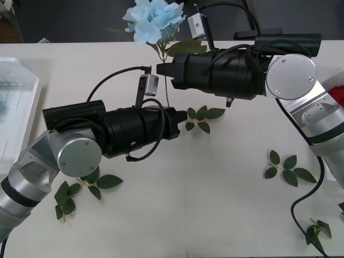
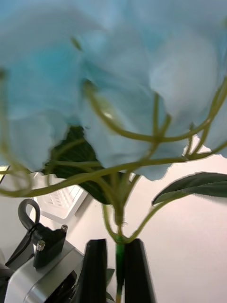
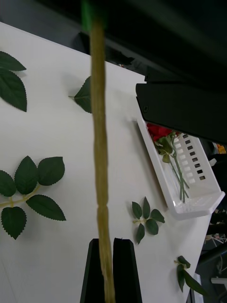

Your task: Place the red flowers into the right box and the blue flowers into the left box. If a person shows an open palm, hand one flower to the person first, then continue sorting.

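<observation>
A blue flower stands upright over the middle of the table, its pale head at the far side. My right gripper is slightly open around its thin stem just under the leaves; in the right wrist view the black fingers stand either side of the stem below the blue flower's head. My left gripper is shut on the same stem lower down, and its gripper clamps the stem. The right box holds red flowers. The left box lies at the table's left edge.
Loose green leaf sprigs lie on the table: one beside the left gripper, one at the right, one at the front left and one at the front right corner. A red patch shows behind the right arm.
</observation>
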Robot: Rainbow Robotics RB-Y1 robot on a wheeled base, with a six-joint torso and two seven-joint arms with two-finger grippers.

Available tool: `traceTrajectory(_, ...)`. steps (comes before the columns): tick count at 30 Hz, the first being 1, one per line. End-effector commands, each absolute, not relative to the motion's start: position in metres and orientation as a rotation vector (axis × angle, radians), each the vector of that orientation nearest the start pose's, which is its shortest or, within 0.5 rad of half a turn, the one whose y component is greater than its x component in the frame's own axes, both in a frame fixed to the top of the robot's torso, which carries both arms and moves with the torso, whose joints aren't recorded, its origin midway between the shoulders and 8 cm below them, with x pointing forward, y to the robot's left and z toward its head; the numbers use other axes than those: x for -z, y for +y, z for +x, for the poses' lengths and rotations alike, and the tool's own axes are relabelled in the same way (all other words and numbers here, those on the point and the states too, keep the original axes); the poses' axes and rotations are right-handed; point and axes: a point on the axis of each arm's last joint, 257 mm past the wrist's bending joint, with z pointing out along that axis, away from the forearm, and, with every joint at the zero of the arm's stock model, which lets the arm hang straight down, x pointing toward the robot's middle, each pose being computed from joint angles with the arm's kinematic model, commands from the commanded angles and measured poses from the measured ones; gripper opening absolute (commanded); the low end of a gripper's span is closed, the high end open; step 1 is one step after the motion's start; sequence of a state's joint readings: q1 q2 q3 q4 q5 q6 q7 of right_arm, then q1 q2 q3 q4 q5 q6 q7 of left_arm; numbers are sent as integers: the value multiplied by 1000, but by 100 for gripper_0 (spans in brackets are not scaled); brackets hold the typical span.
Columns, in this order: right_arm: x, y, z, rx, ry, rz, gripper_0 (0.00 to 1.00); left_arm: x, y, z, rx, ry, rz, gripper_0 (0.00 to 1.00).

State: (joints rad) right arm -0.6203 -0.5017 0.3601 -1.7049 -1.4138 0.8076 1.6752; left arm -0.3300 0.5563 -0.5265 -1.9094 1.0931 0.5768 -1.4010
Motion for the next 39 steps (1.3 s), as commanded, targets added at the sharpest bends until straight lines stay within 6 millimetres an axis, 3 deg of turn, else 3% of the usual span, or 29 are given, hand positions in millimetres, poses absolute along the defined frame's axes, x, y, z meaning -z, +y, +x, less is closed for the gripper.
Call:
traceTrajectory(1, 21, 46, 490, -1117, 1731, -670, 89, 147, -25, 448, 1032, 1884, 490, 0)
traceTrajectory(3, 18, 40, 494, -1106, 1725, -662, 99, 147, -22, 449, 1025, 1884, 489, 0)
traceTrajectory(7, 11, 31, 498, -1096, 1714, -652, 100, 146, -11, 456, 993, 1877, 485, 0)
traceTrajectory(9, 10, 25, 501, -1080, 1716, -650, 100, 147, 4, 465, 945, 1874, 479, 0)
traceTrajectory(15, 14, -5, 502, -1068, 1772, -663, 100, 134, 77, 495, 811, 1885, 413, 0)
traceTrajectory(19, 24, -44, 499, -1049, 1873, -708, 100, 133, 130, 508, 730, 1900, 337, 0)
traceTrajectory(23, 47, -92, 492, -1014, 1961, -816, 100, 152, 200, 518, 599, 1981, 256, 0)
traceTrajectory(24, 54, -107, 490, -1005, 1973, -855, 100, 159, 225, 520, 556, 2005, 214, 0)
traceTrajectory(25, 56, -112, 489, -1003, 1976, -868, 100, 162, 235, 521, 541, 2016, 199, 0)
traceTrajectory(30, 82, -158, 477, -910, 1938, -1057, 100, 181, 337, 515, 343, 2143, 88, 0)
traceTrajectory(35, 86, -169, 465, -856, 1840, -1180, 100, 179, 410, 494, 198, 2251, 16, 0)
traceTrajectory(39, 86, -178, 460, -766, 1735, -1301, 100, 169, 472, 465, 59, 2342, -41, 0)
